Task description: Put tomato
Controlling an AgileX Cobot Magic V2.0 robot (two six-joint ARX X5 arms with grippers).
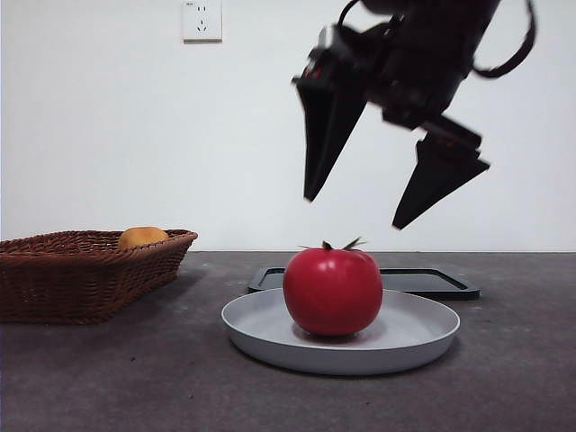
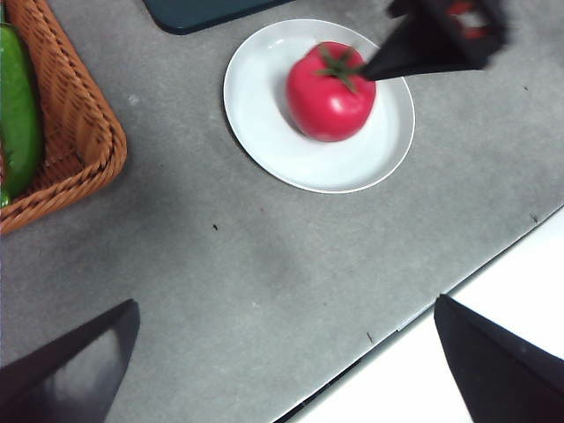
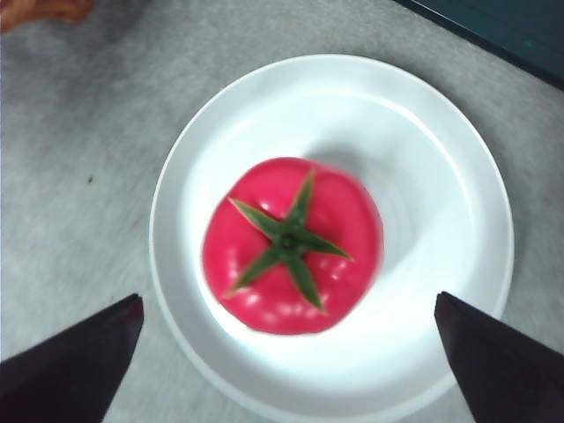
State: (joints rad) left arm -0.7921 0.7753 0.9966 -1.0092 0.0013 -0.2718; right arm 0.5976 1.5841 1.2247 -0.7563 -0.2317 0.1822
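1. Tomato point(image 1: 333, 291) sits upright on white round plate point(image 1: 270, 335), near plate's middle; green star-shaped stem on top, skin glossy red, nothing gripping it.
2. Right gripper point(image 1: 397, 209) hangs directly above tomato, clear of it, pointing down and tilted; jaws spread wide, wider than the fruit, empty. Right wrist view looks straight down on the stem between the two black jaw tips.
3. Left gripper point(image 2: 282, 370) is held high over the near table edge, well apart from plate, jaws wide apart and empty; its view shows the right gripper's black tip over the tomato.
4. Plate is shallow, smooth, matte, with low raised rim; it rests on grey speckled table point(image 1: 108, 378).
5. Dark flat rectangular tray point(image 1: 430, 282) lies just behind the plate, low lipped edge; touching or not, cannot tell.
6. Brown woven wicker basket point(image 1: 81, 270) stands off to one side, well apart from plate; orange-yellow round fruit point(image 1: 142, 237) peeks over its rim, and a smooth green vegetable point(image 2: 18, 110) lies inside.
7. White wall behind, with wall socket point(image 1: 202, 20) up high.
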